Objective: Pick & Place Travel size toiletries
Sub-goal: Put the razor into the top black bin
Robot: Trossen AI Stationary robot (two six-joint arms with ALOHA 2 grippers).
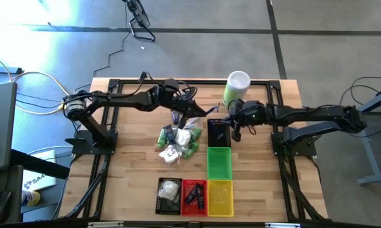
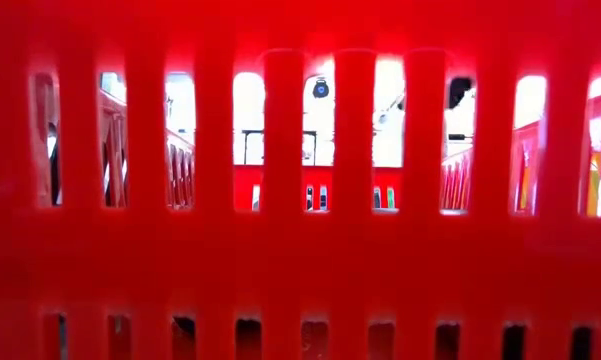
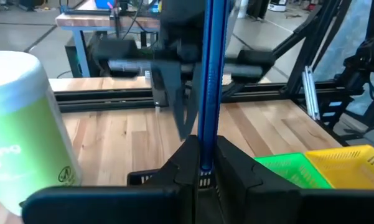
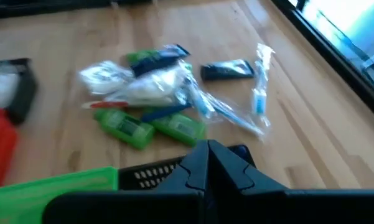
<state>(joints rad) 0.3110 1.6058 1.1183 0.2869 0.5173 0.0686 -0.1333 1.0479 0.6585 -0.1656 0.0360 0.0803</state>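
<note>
Counter (image 1: pixel 133 171): wooden top carrying the pile, five baskets and a tall green-and-white canister (image 1: pixel 236 85).
Baskets: black basket (image 1: pixel 218 133) and green basket (image 1: pixel 219 162) mid-counter; at the near edge a second black basket (image 1: pixel 169 195) holding white pouches, red basket (image 1: pixel 194 195) holding dark tubes, yellow basket (image 1: pixel 220 196).
Toiletries pile (image 1: pixel 177 140): green bottles, white pouches, a blue tube and wrapped sticks heaped in the middle, unsorted.
Left gripper (image 1: pixel 191 115): above the pile's far edge, jaws pinched on a thin blue stick (image 3: pixel 210 81) standing upright.
Right gripper (image 1: pixel 236 126): over the mid-counter black basket, jaws closed, holding nothing visible.
Step, as judged: carry phase; next calls for handing the stick to the right gripper, then release.
Writing: canister lettering illegible.
</note>
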